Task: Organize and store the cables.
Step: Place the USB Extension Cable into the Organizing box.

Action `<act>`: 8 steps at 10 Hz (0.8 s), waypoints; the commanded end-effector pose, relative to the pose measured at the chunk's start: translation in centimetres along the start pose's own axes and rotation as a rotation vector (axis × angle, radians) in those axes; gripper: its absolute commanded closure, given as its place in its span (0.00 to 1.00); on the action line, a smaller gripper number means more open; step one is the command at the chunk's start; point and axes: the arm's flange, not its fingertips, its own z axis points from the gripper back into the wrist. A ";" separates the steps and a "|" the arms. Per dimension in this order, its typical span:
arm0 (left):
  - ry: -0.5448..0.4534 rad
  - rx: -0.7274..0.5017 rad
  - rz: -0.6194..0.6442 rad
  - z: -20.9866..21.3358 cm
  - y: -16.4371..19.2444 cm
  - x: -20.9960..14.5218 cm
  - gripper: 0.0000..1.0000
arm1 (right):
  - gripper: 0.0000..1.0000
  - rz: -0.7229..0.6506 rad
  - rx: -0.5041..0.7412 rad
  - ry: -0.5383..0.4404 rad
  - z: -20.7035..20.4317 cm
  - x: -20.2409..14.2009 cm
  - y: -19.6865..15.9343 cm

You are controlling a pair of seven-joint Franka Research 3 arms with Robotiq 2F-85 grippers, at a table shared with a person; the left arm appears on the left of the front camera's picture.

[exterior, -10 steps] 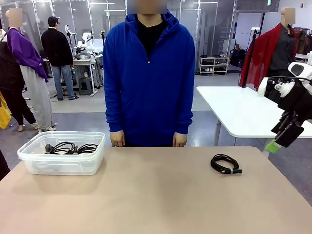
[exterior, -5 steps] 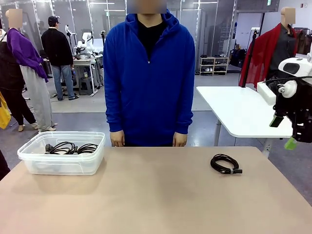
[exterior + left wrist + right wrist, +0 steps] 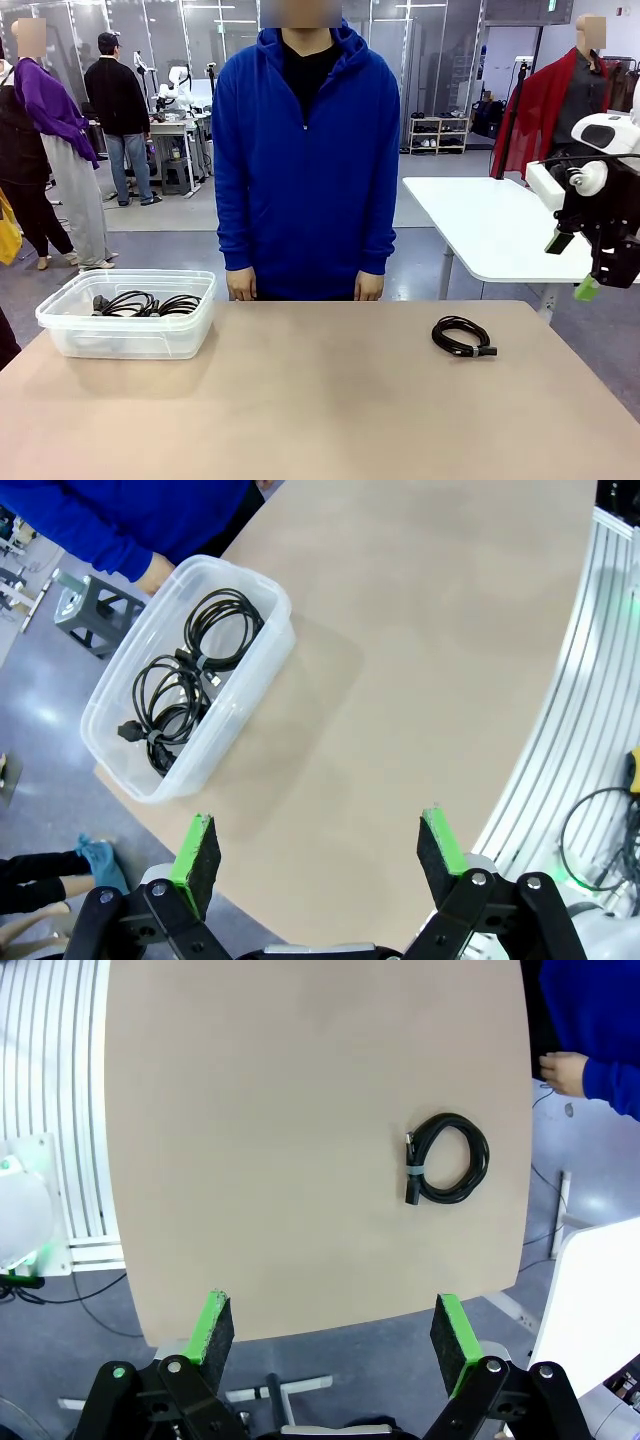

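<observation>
From the front, the right tool (image 3: 573, 266) is seen hanging tilted beyond the right edge of the surface (image 3: 300, 400), its jaws spread wide and empty. Its own wrist view looks straight down on a single coiled cable (image 3: 447, 1158). This is laid flat near the far right corner of the surface, in the open and touched by nothing.

The left tool (image 3: 318, 825) is shown by the left wrist view high over the surface, its jaws likewise held far apart with nothing between them. Below it a clear plastic tub (image 3: 283, 605) is seen from above, with several coiled cables (image 3: 190, 680) laid inside. From the front these are made out only partly through the tub's wall. A person in a blue hoodie (image 3: 305, 150) is stood at the far edge, between the tub and the single cable.
</observation>
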 end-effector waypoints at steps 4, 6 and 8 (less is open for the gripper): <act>0.002 -0.002 -0.001 0.1 -0.1 0.0 0.00 | 0.00 0.007 0.004 0.010 0.0 0.2 0.1; 0.002 -0.002 -0.001 0.1 -0.1 0.0 0.00 | 0.00 -0.210 0.067 -0.102 1.5 -1.4 -3.8; 0.002 -0.002 -0.001 0.1 -0.1 0.0 0.00 | 0.00 -0.388 0.105 -0.185 2.3 -2.7 -7.6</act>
